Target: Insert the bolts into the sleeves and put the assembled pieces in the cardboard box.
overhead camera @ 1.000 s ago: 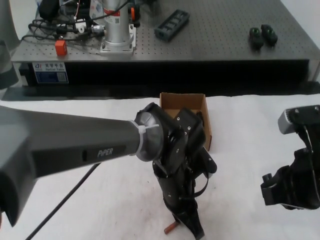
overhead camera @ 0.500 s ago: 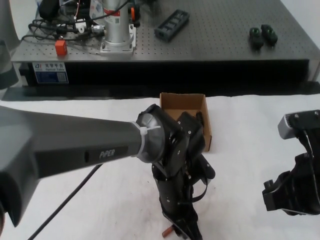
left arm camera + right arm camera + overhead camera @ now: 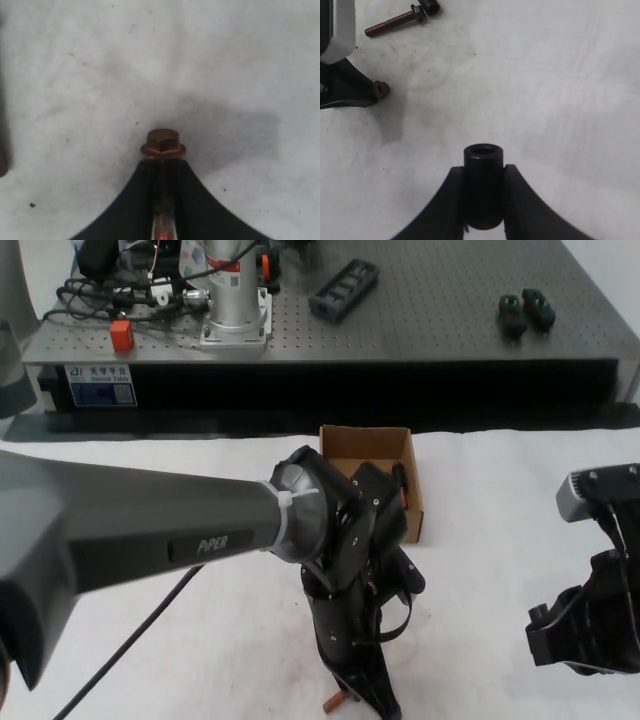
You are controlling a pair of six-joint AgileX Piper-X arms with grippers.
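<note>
The left end effector (image 3: 162, 169) is pinching the copper-coloured hex-head bolt (image 3: 163, 146) by its shank, and over the last second it is barely shifting above the white counter (image 3: 150, 490). The right end effector (image 3: 484, 171), clamping the black cylindrical sleeve (image 3: 483, 190), is drifting slightly outward. With both parts in hand, mating seems next. The brown cardboard box (image 3: 414, 495) is sitting just beyond the left arm.

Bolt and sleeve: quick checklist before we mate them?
1. Bolt gripped in left tool: ok, head sticks out past the tips.
2. Sleeve gripped in right tool: ok, open end clear of the tips.
3. Bolt lined up with sleeve: not ok, the arms are apart.
4. Cardboard box opening free: cannot tell, the left arm hides part of it.
</note>
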